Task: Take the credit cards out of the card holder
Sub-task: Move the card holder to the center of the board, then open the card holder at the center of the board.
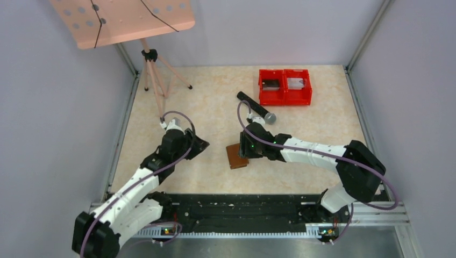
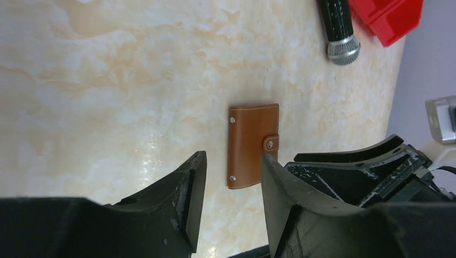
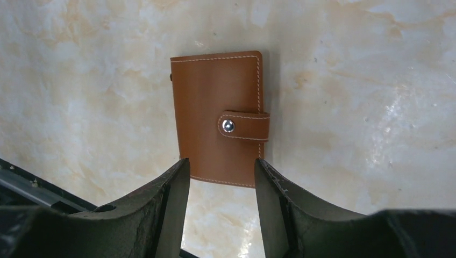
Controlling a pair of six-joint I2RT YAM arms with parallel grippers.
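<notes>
The flat brown leather card holder (image 1: pixel 236 156) is lying closed, its snap tab (image 3: pixel 243 125) fastened, near the middle of the marbled beige table (image 1: pixel 301 123). The right gripper (image 3: pixel 221 164) is hovering at its 3 o'clock, fingers spread astride one short end, likely lining up a pinch. The left gripper (image 2: pixel 234 161) is hovering at 9 o'clock, spread and empty, probably ready to steady the holder.

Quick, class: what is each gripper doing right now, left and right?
Left gripper: open, holding nothing.
Right gripper: open, over the small flat brown leather card holder, not gripping it.
</notes>
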